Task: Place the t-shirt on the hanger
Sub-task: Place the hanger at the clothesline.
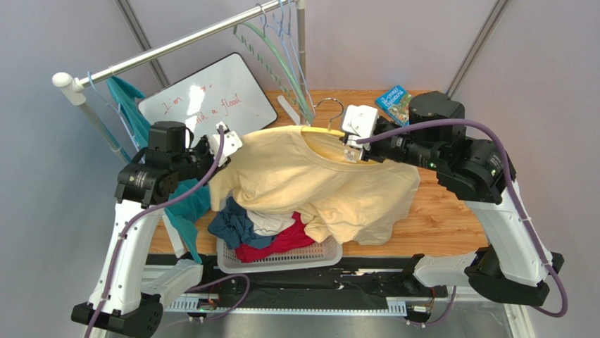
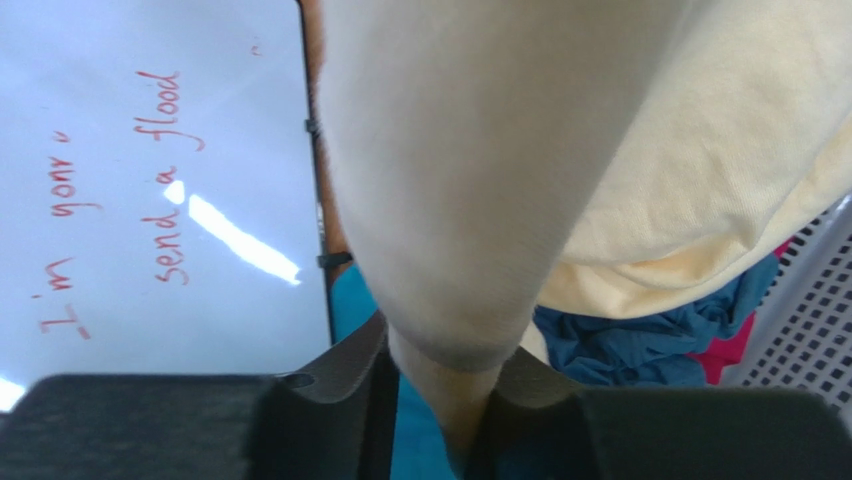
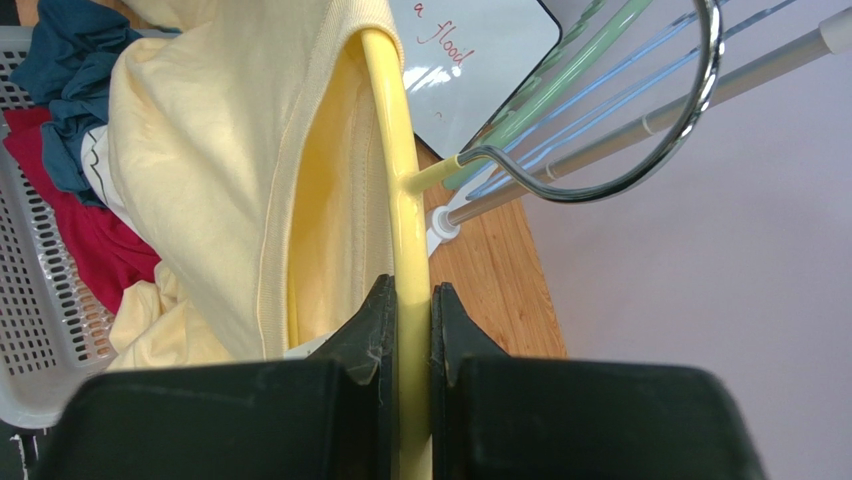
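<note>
1. T-shirt (image 1: 317,183): the cream-yellow one is spread over the middle of the worktop (image 1: 444,218). Its lower folds sag over the laundry basket, and its neck end is lifted toward the far side.
2. Clothes rail (image 1: 183,44): it runs across the back. A teal garment (image 1: 130,98) hangs at its left end, and a pale green hanger (image 1: 271,53) and light blue hangers (image 1: 292,42) hang at its right end.
3. Whiteboard (image 1: 211,98): it lies behind the t-shirt's left edge and bears red handwriting.
4. Laundry basket (image 1: 282,260): it is white and perforated and sits at the near edge. Red, blue and white clothes are heaped in it under the shirt.
5. Yellow hanger (image 3: 405,230): one arm runs inside the ribbed neck opening. The silver hook stands clear of the cloth, pointing toward the rail.
6. Right jaws: they are clenched on the hanger's yellow bar, just outside the collar.
7. Left jaws: they are closing on a fold at the shirt's left edge, beside the whiteboard.
8. Small blue book (image 1: 394,102): it lies at the far right of the worktop.
</note>
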`<state>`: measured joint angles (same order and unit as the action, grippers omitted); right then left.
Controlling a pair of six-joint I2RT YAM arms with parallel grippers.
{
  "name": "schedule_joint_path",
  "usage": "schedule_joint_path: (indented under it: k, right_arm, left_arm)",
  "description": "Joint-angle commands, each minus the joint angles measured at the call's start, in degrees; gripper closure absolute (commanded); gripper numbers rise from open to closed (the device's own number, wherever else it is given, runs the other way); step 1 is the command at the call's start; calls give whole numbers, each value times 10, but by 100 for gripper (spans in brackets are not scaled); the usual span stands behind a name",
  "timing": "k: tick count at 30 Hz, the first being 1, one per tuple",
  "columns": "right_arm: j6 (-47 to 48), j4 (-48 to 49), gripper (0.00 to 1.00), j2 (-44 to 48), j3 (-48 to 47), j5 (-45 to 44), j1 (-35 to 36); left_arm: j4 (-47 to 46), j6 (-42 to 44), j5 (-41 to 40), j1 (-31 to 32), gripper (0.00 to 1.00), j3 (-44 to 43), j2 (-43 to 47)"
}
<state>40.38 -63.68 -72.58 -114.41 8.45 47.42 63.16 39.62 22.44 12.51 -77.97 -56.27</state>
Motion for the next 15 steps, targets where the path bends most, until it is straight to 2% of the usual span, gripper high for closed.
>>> schedule_joint_path:
  k: [1, 3, 7, 10, 12, 13, 14, 15]
  right_arm:
    - [20, 58, 100, 25, 14, -22, -3]
    - [23, 61, 100, 27, 22, -30, -4]
    - [28, 64, 100, 32, 31, -32, -14]
    - [28, 66, 100, 32, 31, -26, -20]
    - [23, 73, 100, 30, 24, -22, -21]
    - [20, 76, 100, 23, 20, -20, -21]
    - [12, 83, 100, 17, 7, -18, -21]
    - [8, 88, 100, 14, 1, -16, -21]
  left_arm:
    - [-22, 16, -28, -14, 84, -54, 6]
    - [-33, 7, -39, -24, 99, -62, 8]
    - [-132, -15, -115, -54, 100, -60, 24]
    - [-185, -45, -141, -88, 100, -60, 27]
    - [-190, -60, -132, -91, 100, -62, 21]
    - [-170, -66, -82, -91, 100, -65, 14]
    - [-161, -74, -53, -91, 99, -66, 14]
    - [-158, -83, -23, -91, 78, -57, 17]
